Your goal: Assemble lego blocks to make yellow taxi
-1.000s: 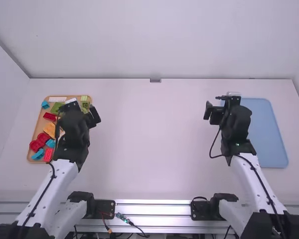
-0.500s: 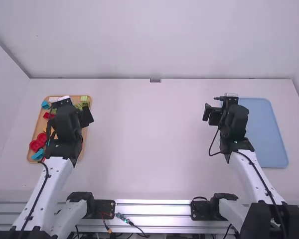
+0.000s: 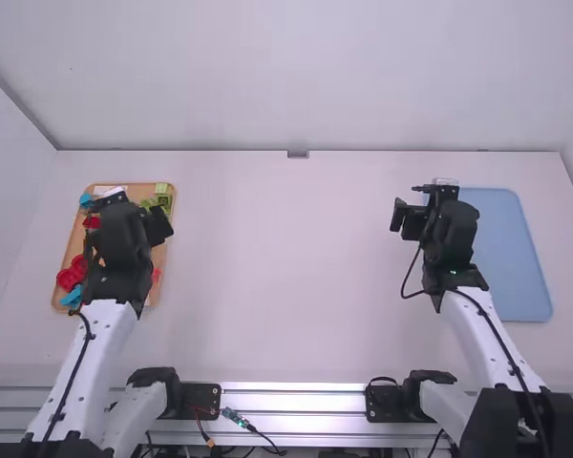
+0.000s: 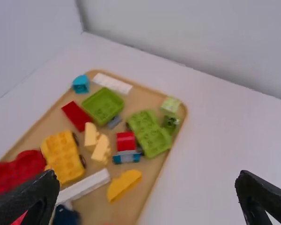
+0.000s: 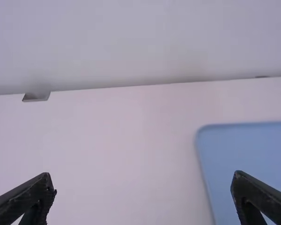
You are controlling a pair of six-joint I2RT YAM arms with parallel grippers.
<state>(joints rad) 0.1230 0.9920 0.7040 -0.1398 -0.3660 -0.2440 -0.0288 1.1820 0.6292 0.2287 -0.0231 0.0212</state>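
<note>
My left gripper (image 3: 129, 205) hangs over the orange-brown tray (image 3: 162, 277) at the table's left. In the left wrist view my left gripper (image 4: 147, 197) is open, nothing between its fingers. That view shows a yellow wheeled piece (image 4: 63, 152), two pale yellow bricks (image 4: 101, 149), a yellow curved brick (image 4: 123, 184), a red brick (image 4: 126, 141) on a small blue piece, and a white bar (image 4: 84, 185) on the tray. My right gripper (image 3: 425, 205) stands beside the blue tray (image 3: 511, 253); in the right wrist view the right gripper (image 5: 143, 197) is open and holds nothing.
Other tray pieces are a green wheeled plate (image 4: 149, 133), a green box-like piece (image 4: 103, 106), pale green blocks (image 4: 171, 105), a red brick (image 4: 76, 115), a white plate (image 4: 112, 83) and large red pieces (image 4: 18, 171). Walls stand behind the table and at its left.
My left arm has shifted leftward over the tray. The right arm has swayed only slightly. Nothing was taken hold of.
</note>
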